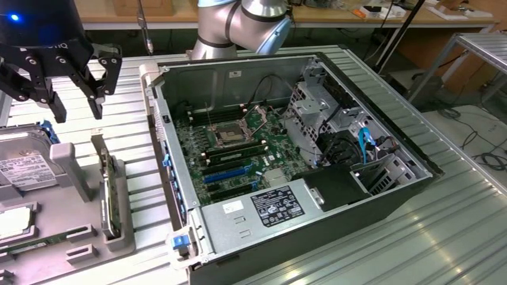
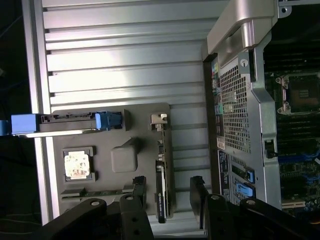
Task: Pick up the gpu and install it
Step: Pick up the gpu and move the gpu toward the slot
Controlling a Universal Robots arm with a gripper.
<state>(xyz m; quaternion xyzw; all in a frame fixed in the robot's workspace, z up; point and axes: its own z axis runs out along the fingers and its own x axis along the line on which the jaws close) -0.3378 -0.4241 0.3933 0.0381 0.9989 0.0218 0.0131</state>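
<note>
The gpu is a thin black card standing on edge in a slot of the grey holder tray, at the exterior view's left. In the wrist view the gpu has its silver end bracket at the far end. My black gripper hangs open in the air above the tray, a little beyond the card's end. Seen from the wrist, the gripper has one finger on each side of the card, with a gap on both sides. Nothing is held.
The open computer case lies on its side at the exterior view's right of the tray, showing the motherboard and its blue slots. On the tray are a hard drive with blue rails, a processor and a memory stick. The table is ribbed metal.
</note>
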